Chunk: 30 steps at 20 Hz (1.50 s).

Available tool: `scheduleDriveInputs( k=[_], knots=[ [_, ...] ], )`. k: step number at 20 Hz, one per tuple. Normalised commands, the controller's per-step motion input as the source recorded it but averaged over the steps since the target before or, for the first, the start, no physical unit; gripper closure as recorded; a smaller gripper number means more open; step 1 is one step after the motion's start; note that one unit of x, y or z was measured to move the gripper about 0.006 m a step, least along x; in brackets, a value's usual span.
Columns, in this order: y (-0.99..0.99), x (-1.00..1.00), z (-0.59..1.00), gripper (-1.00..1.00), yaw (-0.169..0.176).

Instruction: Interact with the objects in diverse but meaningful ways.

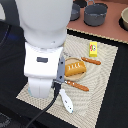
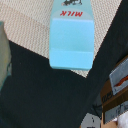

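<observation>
A: We are looking down past the big white arm (image 1: pixel 42 45), which is filling much of the exterior view and hiding part of the gripper; we cannot tell whether its fingers are wide, narrow or holding anything.

B: Agreed. In the wrist view we are seeing the pale blue carton (image 2: pixel 72 40) marked "MILK" lying on the woven mat (image 2: pixel 27 27), one end reaching over the mat's edge onto the dark table (image 2: pixel 45 95). One finger is showing there at the left edge.

A: In the exterior view we are finding the small yellow packet (image 1: pixel 93 48) near the mat's far edge, with an orange piece (image 1: pixel 91 61) just beside it.

B: We are also seeing the tan plate (image 1: pixel 74 68) in the middle of the mat, partly behind the arm, and an orange-handled utensil (image 1: pixel 76 85) lying just beside it.

A: The white elongated piece (image 1: pixel 66 102) is lying nearer the mat's front edge. Grey pots (image 1: pixel 95 14) are standing beyond the mat.
</observation>
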Motion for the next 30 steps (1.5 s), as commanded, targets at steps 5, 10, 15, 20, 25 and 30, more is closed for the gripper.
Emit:
scheduleDriveInputs(
  k=[5, 10, 15, 20, 25, 30],
  knots=[
    [-0.08, -0.67, -0.46, -1.0, 0.022],
    [-0.12, -0.66, -0.46, -1.0, 0.021],
    [-0.1, -0.64, -0.31, -1.0, 0.016],
    [-0.08, -0.6, -0.24, -1.0, 0.011],
    [-0.04, -0.25, -0.05, -1.0, 0.001],
    [-0.04, -0.05, -0.07, -1.0, 0.0]
  ],
)
